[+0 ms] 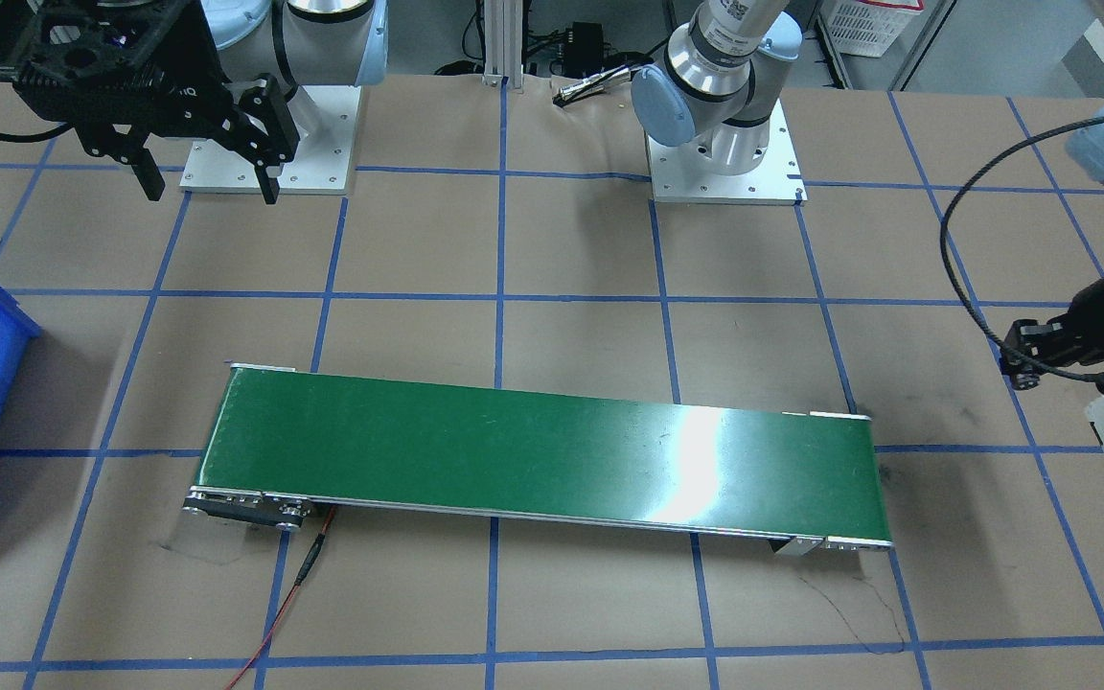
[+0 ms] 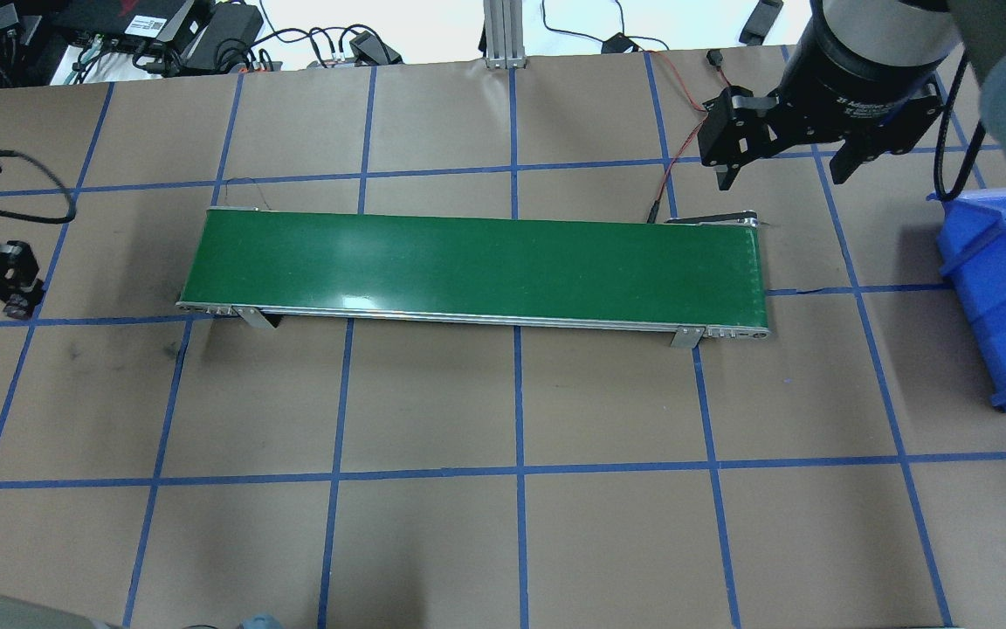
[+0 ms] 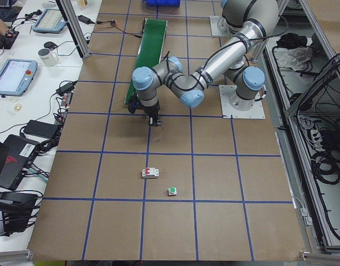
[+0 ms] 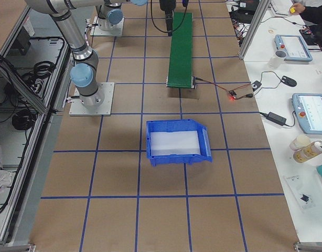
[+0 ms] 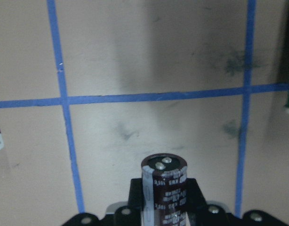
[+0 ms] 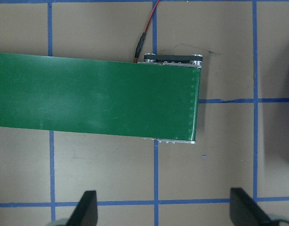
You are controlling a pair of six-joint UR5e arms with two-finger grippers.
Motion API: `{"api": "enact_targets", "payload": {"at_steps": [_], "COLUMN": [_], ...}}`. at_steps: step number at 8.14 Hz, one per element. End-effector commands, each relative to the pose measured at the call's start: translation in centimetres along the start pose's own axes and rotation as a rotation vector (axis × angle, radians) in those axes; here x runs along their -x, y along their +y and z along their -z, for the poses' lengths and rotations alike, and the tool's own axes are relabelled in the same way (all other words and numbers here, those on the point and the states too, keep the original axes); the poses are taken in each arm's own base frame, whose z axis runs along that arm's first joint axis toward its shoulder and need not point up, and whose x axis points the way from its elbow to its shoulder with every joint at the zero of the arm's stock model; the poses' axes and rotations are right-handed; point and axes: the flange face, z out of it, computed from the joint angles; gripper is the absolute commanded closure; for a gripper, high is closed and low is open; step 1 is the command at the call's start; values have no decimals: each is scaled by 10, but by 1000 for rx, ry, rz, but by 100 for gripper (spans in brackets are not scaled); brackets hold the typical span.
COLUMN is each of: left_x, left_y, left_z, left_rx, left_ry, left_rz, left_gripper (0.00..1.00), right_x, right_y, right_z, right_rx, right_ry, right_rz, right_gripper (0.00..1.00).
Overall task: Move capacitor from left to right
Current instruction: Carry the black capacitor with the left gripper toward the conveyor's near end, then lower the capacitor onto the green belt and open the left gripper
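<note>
Brown paper with a blue tape grid is covering the bench (image 2: 503, 542). The green belt (image 2: 477, 262) is lying across its middle, carrying nothing. The blue bin (image 2: 992, 288) is sitting beyond the belt's right end. My right jaws are hanging near that end, spread wide apart and holding nothing. My left jaws are hovering off the belt's left end, clamping the capacitor (image 5: 164, 188) between them. Assessment: pickup is looking complete. The transfer is remaining; I am judging that the capacitor is yet to reach the right side.
</note>
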Motion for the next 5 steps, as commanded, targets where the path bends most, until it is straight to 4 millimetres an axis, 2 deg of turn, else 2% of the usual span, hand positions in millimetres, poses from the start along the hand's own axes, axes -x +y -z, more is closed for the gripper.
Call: {"api": "enact_targets", "payload": {"at_steps": [1,2,3,4,5], "left_x": [-147,-187,-208,-210,-212], "left_y": [-30,-38,-47,-65,-88], "left_z": [37,32,21,1,-4], "left_rx": [-32,-26,-10,12,4], "left_ry": [-38,-39,-31,-21,13], "left_rz": [86,80,84,78,66], "left_gripper": [100,100,100,100,100], "right_x": [0,0,0,0,0], "right_y": [0,0,0,0,0], "right_z": [0,0,0,0,0], "right_rx": [0,0,0,0,0], "right_ry": [0,0,0,0,0], "right_rz": [1,1,1,1,1], "right_gripper": [0,0,0,0,0]}}
